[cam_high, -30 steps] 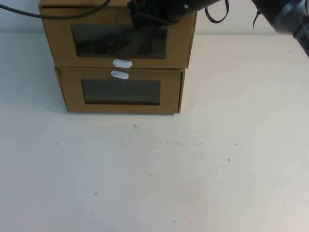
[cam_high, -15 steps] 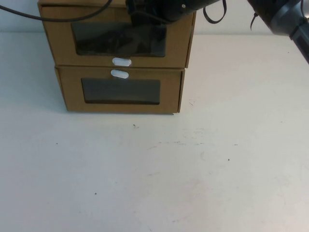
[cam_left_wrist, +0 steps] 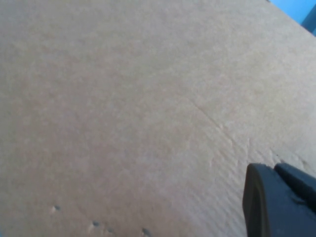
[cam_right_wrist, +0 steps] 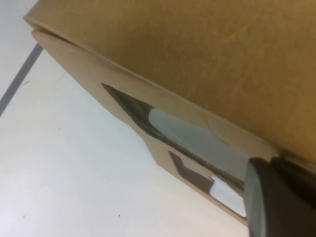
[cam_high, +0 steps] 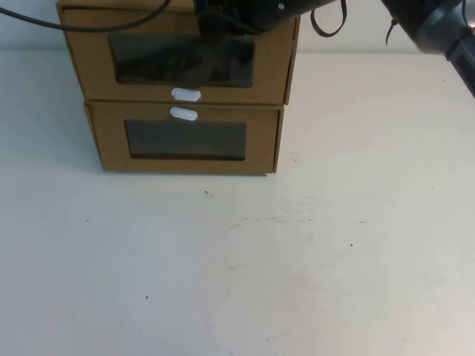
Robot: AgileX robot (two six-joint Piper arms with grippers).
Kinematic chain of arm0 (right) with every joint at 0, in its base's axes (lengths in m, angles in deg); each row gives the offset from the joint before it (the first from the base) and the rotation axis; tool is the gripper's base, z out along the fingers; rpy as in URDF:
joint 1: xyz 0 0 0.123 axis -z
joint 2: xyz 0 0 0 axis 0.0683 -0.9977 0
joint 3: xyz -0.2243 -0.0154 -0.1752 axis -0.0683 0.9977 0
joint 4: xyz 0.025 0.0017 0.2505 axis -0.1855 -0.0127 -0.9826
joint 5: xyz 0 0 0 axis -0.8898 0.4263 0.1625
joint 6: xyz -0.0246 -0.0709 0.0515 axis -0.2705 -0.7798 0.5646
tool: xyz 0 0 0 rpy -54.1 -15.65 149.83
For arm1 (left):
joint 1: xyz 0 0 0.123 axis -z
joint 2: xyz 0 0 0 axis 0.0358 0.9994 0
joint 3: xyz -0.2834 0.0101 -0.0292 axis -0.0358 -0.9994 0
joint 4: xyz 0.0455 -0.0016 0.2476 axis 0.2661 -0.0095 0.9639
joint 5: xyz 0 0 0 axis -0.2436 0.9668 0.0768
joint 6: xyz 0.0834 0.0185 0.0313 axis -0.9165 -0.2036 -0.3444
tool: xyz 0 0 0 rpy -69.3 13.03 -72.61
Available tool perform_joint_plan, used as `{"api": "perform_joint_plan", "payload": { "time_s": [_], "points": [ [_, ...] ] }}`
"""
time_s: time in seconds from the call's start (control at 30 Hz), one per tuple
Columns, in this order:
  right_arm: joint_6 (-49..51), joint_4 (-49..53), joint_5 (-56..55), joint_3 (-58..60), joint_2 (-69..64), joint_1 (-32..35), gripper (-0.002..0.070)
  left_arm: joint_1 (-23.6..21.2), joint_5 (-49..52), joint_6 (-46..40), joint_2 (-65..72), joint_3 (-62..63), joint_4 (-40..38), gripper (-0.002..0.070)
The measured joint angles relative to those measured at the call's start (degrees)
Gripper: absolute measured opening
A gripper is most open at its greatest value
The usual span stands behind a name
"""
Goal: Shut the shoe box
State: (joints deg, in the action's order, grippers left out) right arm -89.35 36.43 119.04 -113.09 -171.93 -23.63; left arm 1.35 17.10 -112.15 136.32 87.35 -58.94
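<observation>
A lower box (cam_high: 185, 141), tab above its window, sits on the white table (cam_high: 297, 259) directly beneath the shoe box (cam_high: 178, 59), whose tab (cam_high: 185, 94) lies below its window. The right gripper (cam_high: 223, 18) hangs at the shoe box's top front edge, over the window; its finger spread cannot be determined. The left gripper (cam_left_wrist: 279, 200) rests close against plain cardboard; its opening likewise cannot be determined.
</observation>
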Motion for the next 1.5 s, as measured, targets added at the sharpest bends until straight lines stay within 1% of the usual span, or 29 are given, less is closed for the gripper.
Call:
{"api": "perform_joint_plan", "payload": {
  "time_s": [0.23, 0.4, 0.6, 0.73, 0.83, 0.97, 1.13, 1.23, 1.37, 1.5],
  "points": [
    [-2.83, -2.79, 1.56, 0.0, 0.57, 0.46, -0.0012, 0.0, 0.02, 0.52, -1.5, 0.0, 0.72, -0.0005],
    [-4.1, -2.83, 6.06, -0.76, 1.67, 0.46, -0.0012, 0.0, 0.13, 1.83, -4.17, 0.0, 3.37, -0.0005],
    [-4.1, -2.87, 11.82, -1.4, 5.78, 0.46, -0.0012, 0.0, 0.4, 2.59, -10.7, -0.48, 7.29, -0.0005],
    [-4.1, -2.87, 13.51, -1.53, 9.13, 0.46, -0.0012, 0.0, 0.51, 2.02, -16.41, -3.22, 8.89, -0.0005],
    [-3.55, -0.77, 13.64, -1.77, 12.05, 0.46, -0.0012, 0.0, 0.51, 1.23, -19.48, -6.24, 8.94, -0.0005],
    [-0.4, 6.79, 13.87, -0.15, 17.6, 0.46, -0.0012, 0.0, 0.51, 0.24, -23.96, -12.57, 9.79, -0.0005],
    [3.2, 12.6, 13.97, 7.75, 27.23, 0.46, -0.0012, 0.0, -4.77, -0.95, -34.14, -25.95, 10.82, -0.0005],
    [3.91, 14.64, 13.97, 15.77, 33.7, 0.46, -0.0012, 0.0, -9.26, -1.62, -41.29, -35.32, 11.84, -0.0005],
    [4.92, 18.16, 13.83, 31.64, 44.85, 0.46, -0.0012, 0.0, -16.39, -2.49, -51.95, -50.0, 12.56, -0.0005],
    [7.4, 20.45, 9.27, 48.39, 57.75, 0.46, -0.0012, 0.0, -22.78, -3.53, -62.92, -64.09, 10.89, -0.0005]
  ]
}}
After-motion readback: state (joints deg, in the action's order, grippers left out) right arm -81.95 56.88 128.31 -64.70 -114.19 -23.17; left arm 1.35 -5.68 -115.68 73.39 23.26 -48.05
